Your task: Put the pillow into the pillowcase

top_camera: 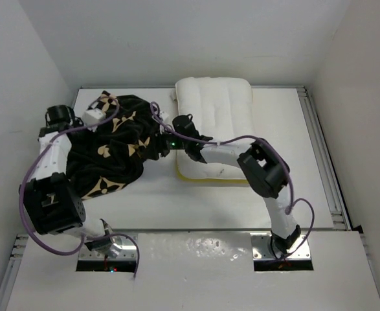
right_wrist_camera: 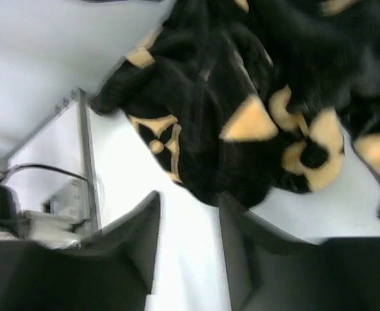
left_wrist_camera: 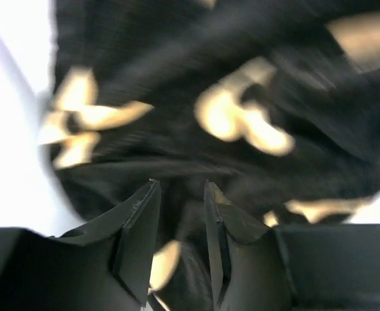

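While the pillowcase (top_camera: 109,152) lies crumpled at the left of the surface (top_camera: 196,201), the pillow (top_camera: 215,110) lies just right of it, uncased, its long axis running near to far. The right gripper (right_wrist_camera: 188,197) sits at the pillowcase's pillow-side edge, jaws apart and holding nothing. It is the gripper nearer the pillow. The left gripper (left_wrist_camera: 178,188) shows a narrow gap with cloth in it; whether it pinches cannot be told. Count: one pillow, one pillowcase.

Your top camera looks down from above and behind both arm bases, taking in the whole table (top_camera: 287,129). Each wrist camera looks out between its own fingers (left_wrist_camera: 138,233), close to the pillowcase (top_camera: 112,155), which all three views share.
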